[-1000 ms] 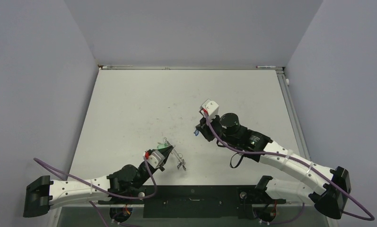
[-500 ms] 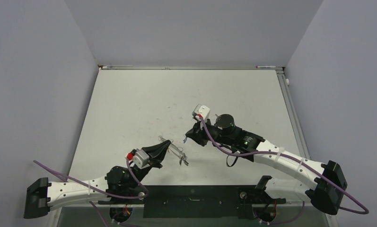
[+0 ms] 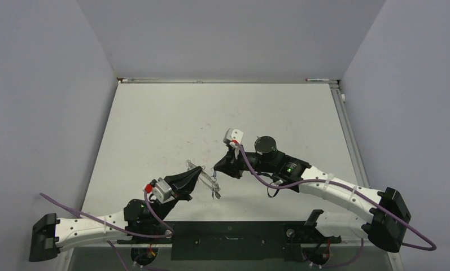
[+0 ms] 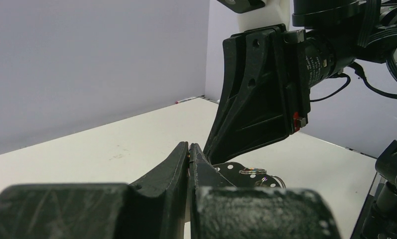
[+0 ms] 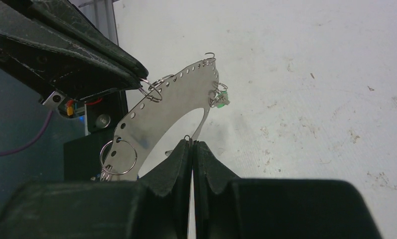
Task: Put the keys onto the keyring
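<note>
The keyring [image 5: 151, 117] is a curved flat silver band with a row of holes. It hangs in the air and also shows in the top view as the keyring [image 3: 209, 182]. My left gripper [image 3: 202, 174] is shut on its edge; its fingers [image 5: 86, 55] reach in from the upper left. A green-tagged key [image 5: 220, 97] hangs near the band's far end. A split ring [image 5: 118, 157] carries more keys [image 5: 104, 174] at its near end. My right gripper [image 5: 192, 142] is shut just below the band's inner curve. It pinches a key of which only a small wire loop [image 5: 187, 137] shows.
The white table [image 3: 171, 124] is scuffed, with grey walls on three sides. A black base rail [image 3: 228, 240] runs along the near edge. Purple cables trail from both arms. In the left wrist view the right gripper's body [image 4: 258, 109] looms just behind the left gripper [image 4: 189, 148].
The left gripper has lifted and tipped the keyring up and slightly to the left. The right gripper has swung left and down until its tips are beside the keyring.
</note>
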Robot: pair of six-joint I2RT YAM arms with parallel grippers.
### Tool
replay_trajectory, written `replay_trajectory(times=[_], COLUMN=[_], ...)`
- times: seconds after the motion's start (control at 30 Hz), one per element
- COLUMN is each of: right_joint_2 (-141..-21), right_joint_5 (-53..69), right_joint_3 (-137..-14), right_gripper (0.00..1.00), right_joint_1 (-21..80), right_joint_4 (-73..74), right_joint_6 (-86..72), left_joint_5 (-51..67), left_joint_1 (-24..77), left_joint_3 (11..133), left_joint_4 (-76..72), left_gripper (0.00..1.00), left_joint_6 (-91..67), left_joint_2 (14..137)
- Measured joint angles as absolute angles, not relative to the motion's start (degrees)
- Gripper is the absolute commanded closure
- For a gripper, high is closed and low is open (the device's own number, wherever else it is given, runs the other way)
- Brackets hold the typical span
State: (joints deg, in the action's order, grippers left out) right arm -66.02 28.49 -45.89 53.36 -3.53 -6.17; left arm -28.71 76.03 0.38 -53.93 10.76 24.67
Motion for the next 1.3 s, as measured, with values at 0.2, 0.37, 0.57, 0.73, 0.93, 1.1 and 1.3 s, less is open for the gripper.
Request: replay_trajectory(times=[0.2, 0.37, 0.57, 0.73, 0.93, 1.1, 1.3], right_joint_2=[-66.0, -66.0, -66.1, -66.1, -66.1, -66.1, -62.9], right_joint_5=[30.5, 31.5, 31.2, 27.6, 14.9, 1.5, -8.2], right_joint_3=[-45.9, -45.9, -45.9, -45.9, -45.5, -44.6, -42.8], right_gripper=[0.95, 0.95, 0.95, 0.95, 0.95, 0.95, 0.95], right_joint_1=[53.7, 53.7, 53.7, 53.8, 53.6, 51.8, 45.1], right_joint_4=[-4.3, -5.5, -6.9, -6.7, -5.5, -1.2, 4.8], right_joint_6=[-6.3, -6.7, -6.8, -6.6, -6.9, -8.8, -11.7], left_joint_5=[-28.6, -28.6, -28.7, -30.2, -32.9, -31.2, -26.0], left_joint_1=[76.0, 76.0, 76.0, 76.0, 75.3, 70.3, 62.9], left_joint_3=[0.4, 0.4, 0.4, 0.4, 0.4, 0.4, 2.7], left_joint_4=[-54.6, -54.8, -54.8, -54.8, -58.4, -63.0, -72.0], left_gripper=[1.00, 1.00, 1.00, 1.00, 1.00, 1.00, 1.00], left_joint_6=[10.7, 10.7, 10.7, 9.6, 7.8, 6.1, 4.2], left_joint_2=[24.6, 24.6, 24.7, 25.1, 33.6, 47.4, 64.8])
